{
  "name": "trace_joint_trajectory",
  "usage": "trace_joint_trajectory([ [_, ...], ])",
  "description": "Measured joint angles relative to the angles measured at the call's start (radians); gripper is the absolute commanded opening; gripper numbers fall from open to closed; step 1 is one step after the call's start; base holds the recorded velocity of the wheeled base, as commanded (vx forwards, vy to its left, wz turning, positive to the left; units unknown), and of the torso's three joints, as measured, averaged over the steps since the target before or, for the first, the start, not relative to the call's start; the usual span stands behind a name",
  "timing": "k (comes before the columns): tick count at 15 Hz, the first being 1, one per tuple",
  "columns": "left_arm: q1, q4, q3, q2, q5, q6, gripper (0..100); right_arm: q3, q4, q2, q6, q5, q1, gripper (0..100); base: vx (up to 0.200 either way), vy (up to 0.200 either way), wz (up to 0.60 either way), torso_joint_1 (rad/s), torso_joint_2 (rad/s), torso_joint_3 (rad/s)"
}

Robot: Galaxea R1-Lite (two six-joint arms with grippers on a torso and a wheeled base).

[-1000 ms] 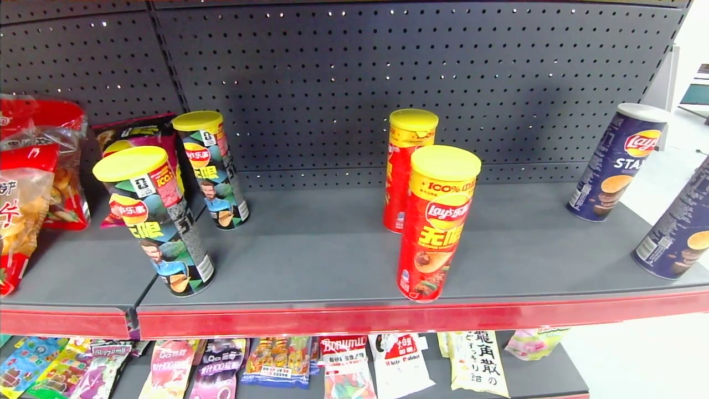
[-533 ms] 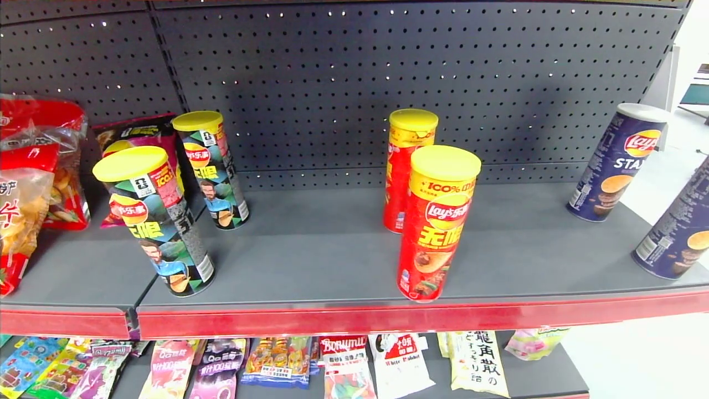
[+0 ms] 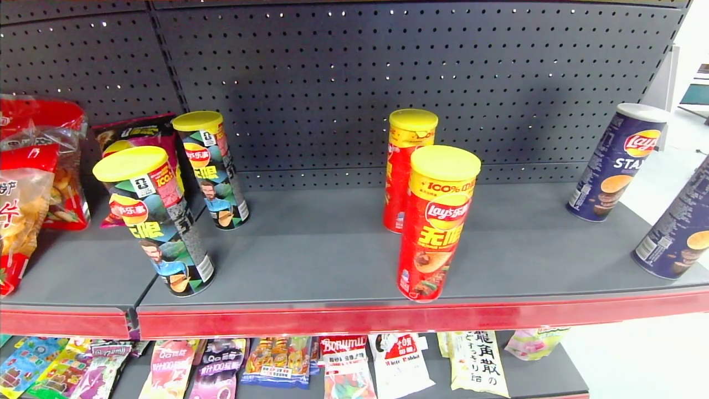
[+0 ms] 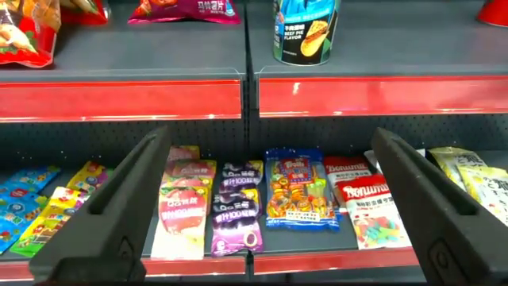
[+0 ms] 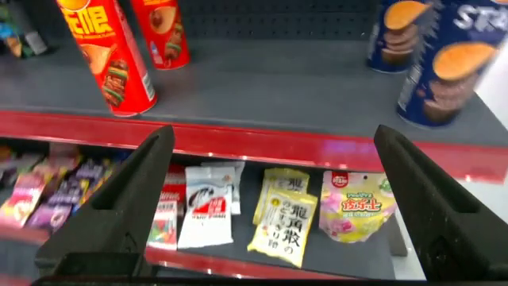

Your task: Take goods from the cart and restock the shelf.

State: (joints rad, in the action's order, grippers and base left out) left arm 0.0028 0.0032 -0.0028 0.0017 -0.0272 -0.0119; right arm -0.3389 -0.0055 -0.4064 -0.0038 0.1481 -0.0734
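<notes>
The head camera looked forward and down, close on the upper shelf [image 3: 332,249]. Each wrist camera sat lower, facing the shelf front and the bags [image 4: 238,206] beneath. The left shared the patterned can [image 3: 155,221] with the head view, the right the red can [image 3: 437,221].

Upright chip cans [image 3: 437,221] in pairs on grey, red-edged shelf [image 3: 321,249]

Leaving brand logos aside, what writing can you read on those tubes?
"100%": front red can, near its top.
"无限": same can, mid-body.
"STA", cut off: blue can.
"100%" again: front patterned can; its small print is unreadable.
</notes>
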Motion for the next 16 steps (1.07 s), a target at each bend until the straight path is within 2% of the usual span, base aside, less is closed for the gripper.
trace_joint_trajectory([
  [7, 0.0, 0.0, 0.0, 0.0, 0.0, 0.0, 100, -0.249, -0.024, -0.654, -0.035, -0.016, -0.24, 100, 0.0, 0.0, 0.0, 0.0, 0.0, 0.0],
  [11, 0.0, 0.0, 0.0, 0.0, 0.0, 0.0, 100, -0.351, -0.105, -0.937, -0.038, -0.02, -0.291, 100, 0.0, 0.0, 0.0, 0.0, 0.0, 0.0],
  [16, 0.0, 0.0, 0.0, 0.0, 0.0, 0.0, 100, -0.403, -0.136, -1.124, -0.041, -0.082, -0.329, 100, 0.0, 0.0, 0.0, 0.0, 0.0, 0.0],
])
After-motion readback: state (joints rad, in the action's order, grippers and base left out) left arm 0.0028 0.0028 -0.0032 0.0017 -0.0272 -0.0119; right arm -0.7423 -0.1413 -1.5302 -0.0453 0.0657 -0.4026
